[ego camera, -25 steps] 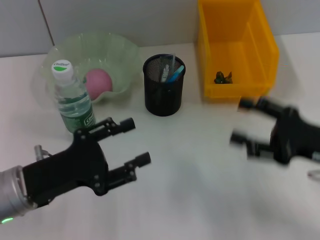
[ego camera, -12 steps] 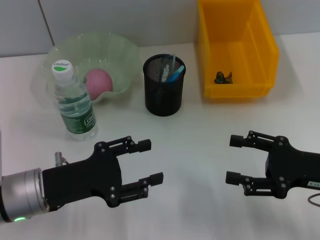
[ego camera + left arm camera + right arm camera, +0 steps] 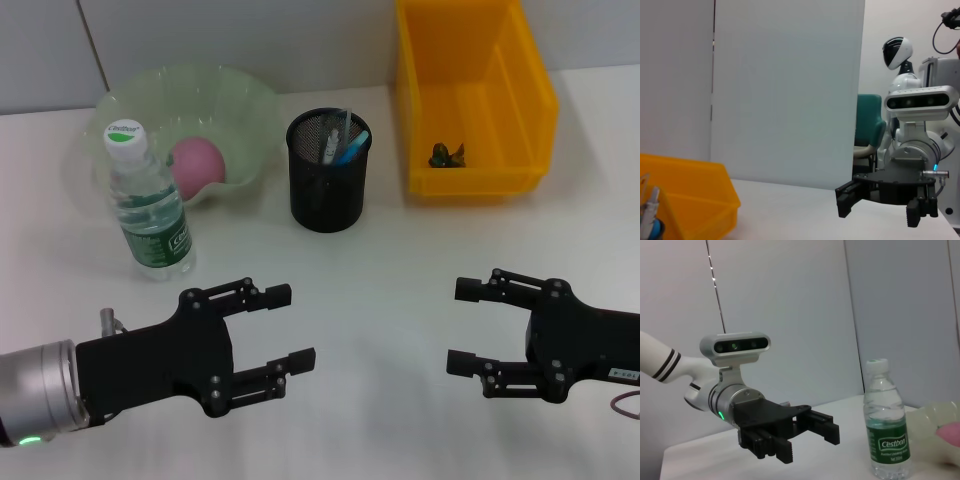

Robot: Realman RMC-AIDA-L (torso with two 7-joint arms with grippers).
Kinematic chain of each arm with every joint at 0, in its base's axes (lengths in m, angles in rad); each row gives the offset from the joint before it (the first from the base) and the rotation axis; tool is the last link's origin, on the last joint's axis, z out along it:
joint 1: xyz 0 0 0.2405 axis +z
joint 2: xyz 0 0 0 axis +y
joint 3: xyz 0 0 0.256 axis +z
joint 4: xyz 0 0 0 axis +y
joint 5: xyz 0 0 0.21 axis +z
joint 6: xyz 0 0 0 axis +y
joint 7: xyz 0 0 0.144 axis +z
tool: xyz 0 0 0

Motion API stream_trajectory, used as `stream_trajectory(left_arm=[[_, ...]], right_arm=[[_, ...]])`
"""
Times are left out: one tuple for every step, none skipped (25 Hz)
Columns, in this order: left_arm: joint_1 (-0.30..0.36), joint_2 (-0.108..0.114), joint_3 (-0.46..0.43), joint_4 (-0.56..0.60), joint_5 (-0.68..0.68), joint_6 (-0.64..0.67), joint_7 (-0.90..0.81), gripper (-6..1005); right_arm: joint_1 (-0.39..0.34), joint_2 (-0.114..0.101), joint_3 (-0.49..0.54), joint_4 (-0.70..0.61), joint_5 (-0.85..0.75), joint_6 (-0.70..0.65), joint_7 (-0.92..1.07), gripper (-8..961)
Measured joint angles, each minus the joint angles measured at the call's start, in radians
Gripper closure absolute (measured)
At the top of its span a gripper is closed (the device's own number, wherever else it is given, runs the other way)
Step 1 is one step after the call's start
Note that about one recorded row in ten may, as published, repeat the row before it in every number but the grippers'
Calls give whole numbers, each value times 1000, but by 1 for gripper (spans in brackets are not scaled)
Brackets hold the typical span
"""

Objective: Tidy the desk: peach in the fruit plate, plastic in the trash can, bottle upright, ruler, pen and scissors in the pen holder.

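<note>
A pink peach (image 3: 195,164) lies in the pale green fruit plate (image 3: 240,100) at the back left. A clear water bottle (image 3: 147,208) with a white cap stands upright in front of the plate; it also shows in the right wrist view (image 3: 886,419). The black mesh pen holder (image 3: 328,180) holds pens and a ruler. A crumpled bit of plastic (image 3: 446,154) lies in the yellow bin (image 3: 475,60). My left gripper (image 3: 285,328) is open and empty, low at the front left. My right gripper (image 3: 462,326) is open and empty at the front right.
The white desk (image 3: 380,260) runs up to a grey wall behind. The left wrist view shows my right gripper (image 3: 880,207) and the yellow bin (image 3: 690,200). The right wrist view shows my left gripper (image 3: 805,437).
Both grippers have drawn back toward the front of the desk and settled low. The left has dropped away from the bottle, the right has moved left and down. Both stay open.
</note>
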Motion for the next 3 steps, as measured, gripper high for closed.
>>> stream_trajectory(left_arm=[[0, 0, -3, -1, 1, 0, 0, 310], [1, 0, -6, -2, 1, -1, 0, 310], [1, 0, -11, -2, 2, -2, -1, 310]], right_arm=[[0, 0, 0, 1, 0, 1, 0, 124], [0, 0, 0, 2, 0, 2, 0, 124], [-1, 0, 0, 2, 0, 5, 0, 124]])
